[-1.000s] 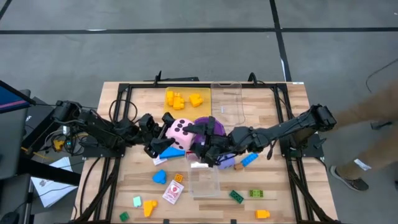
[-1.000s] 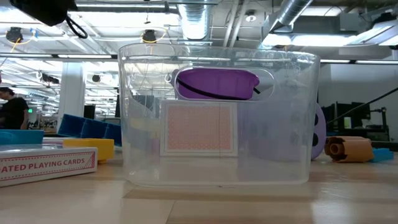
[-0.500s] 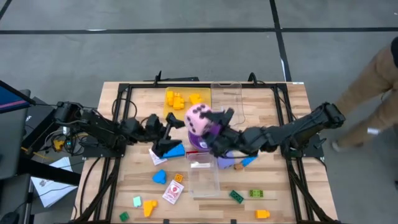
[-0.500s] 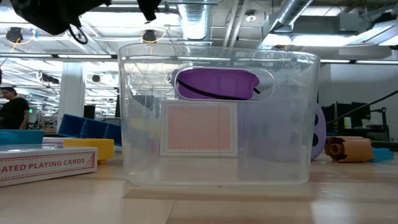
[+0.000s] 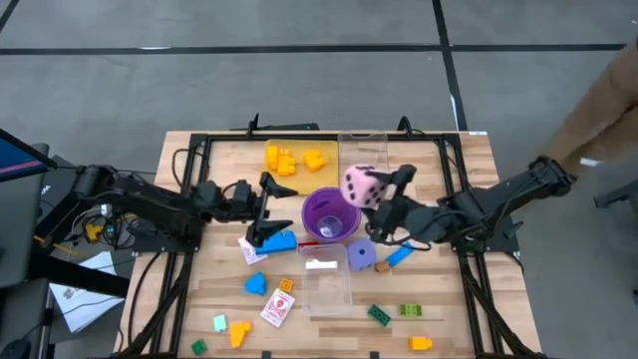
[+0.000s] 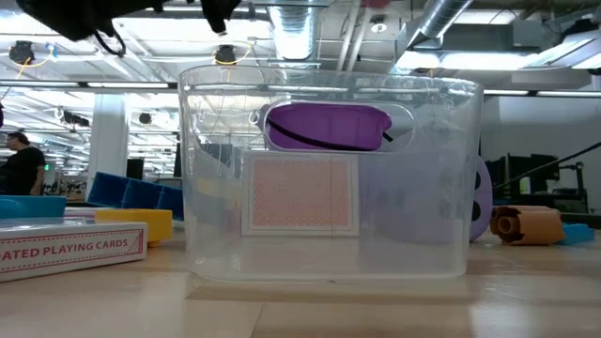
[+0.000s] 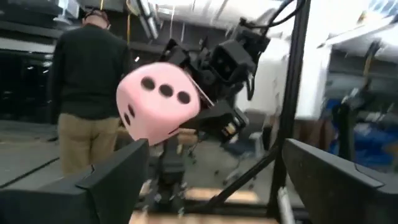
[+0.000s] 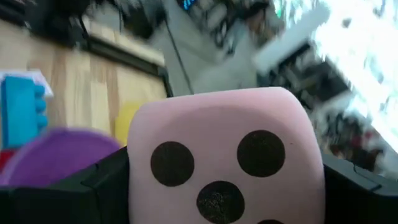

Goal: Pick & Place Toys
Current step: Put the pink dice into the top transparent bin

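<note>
My right gripper [image 5: 371, 191] is shut on a pink die with dark dots [image 5: 360, 184], held in the air just right of the purple cup [image 5: 329, 212]. The die also shows in the left wrist view [image 7: 159, 102] and fills the right wrist view [image 8: 224, 155]. My left gripper [image 5: 269, 202] is open and empty, left of the cup, above a blue brick [image 5: 280, 241]. A purple die [image 5: 361, 255] lies on the table beside a clear tray [image 5: 327, 282]. Loose bricks lie toward the near edge. My right gripper pinches the pink die by two opposite faces [image 8: 140, 186] between its two fingers [image 8: 93, 186]. The fingers come roughly level from the table's right side. The die is lifted clear of the table and the cup.
A yellow tray [image 5: 321, 176] with yellow bricks [image 5: 284, 158] and a second clear tray [image 5: 365, 160] stand at the far side. A playing-card box [image 6: 70, 246] lies near the front clear tray [image 6: 329, 263], which holds a card [image 6: 300, 192]. A person stands at the picture's right [image 5: 608, 100].
My right gripper has moved with the pink die from the table's middle and carried it toward the right and far edge, across the purple cup; the die has turned in the hold. My left gripper has shifted slightly toward the far edge.
</note>
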You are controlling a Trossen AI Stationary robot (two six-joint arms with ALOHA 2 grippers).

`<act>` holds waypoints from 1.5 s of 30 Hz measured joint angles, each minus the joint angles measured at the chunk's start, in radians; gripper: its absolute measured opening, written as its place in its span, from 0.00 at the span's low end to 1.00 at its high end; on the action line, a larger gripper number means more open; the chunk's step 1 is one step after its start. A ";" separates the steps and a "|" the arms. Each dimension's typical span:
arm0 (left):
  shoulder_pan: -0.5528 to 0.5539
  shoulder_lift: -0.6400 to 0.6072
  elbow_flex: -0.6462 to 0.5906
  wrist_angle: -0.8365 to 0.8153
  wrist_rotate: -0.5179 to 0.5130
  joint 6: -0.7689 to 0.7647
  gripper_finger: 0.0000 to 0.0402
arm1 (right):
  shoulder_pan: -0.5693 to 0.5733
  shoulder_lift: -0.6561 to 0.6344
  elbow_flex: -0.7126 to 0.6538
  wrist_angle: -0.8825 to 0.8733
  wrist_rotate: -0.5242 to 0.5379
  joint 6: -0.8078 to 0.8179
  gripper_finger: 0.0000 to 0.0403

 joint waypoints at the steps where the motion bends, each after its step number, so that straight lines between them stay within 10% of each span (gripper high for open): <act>1: 0.000 -0.031 0.000 -0.042 -0.007 0.017 0.89 | -0.004 -0.005 0.000 -0.057 0.000 0.070 0.85; 10: 0.000 -0.181 0.001 -0.249 -0.245 0.108 0.83 | -0.128 -0.049 -0.002 -0.412 -0.040 0.544 0.86; 16: 0.012 -0.174 0.001 -0.247 -0.417 0.172 0.81 | -0.325 -0.039 -0.002 -0.430 -0.266 0.581 0.86; 32: 0.081 -0.174 0.001 -0.228 -0.421 0.164 0.80 | -0.933 0.165 -0.002 -0.222 -0.826 0.483 0.86; 45: 0.081 -0.174 0.002 -0.278 -0.421 0.137 0.80 | -0.958 0.390 -0.003 -0.160 -0.882 0.595 0.88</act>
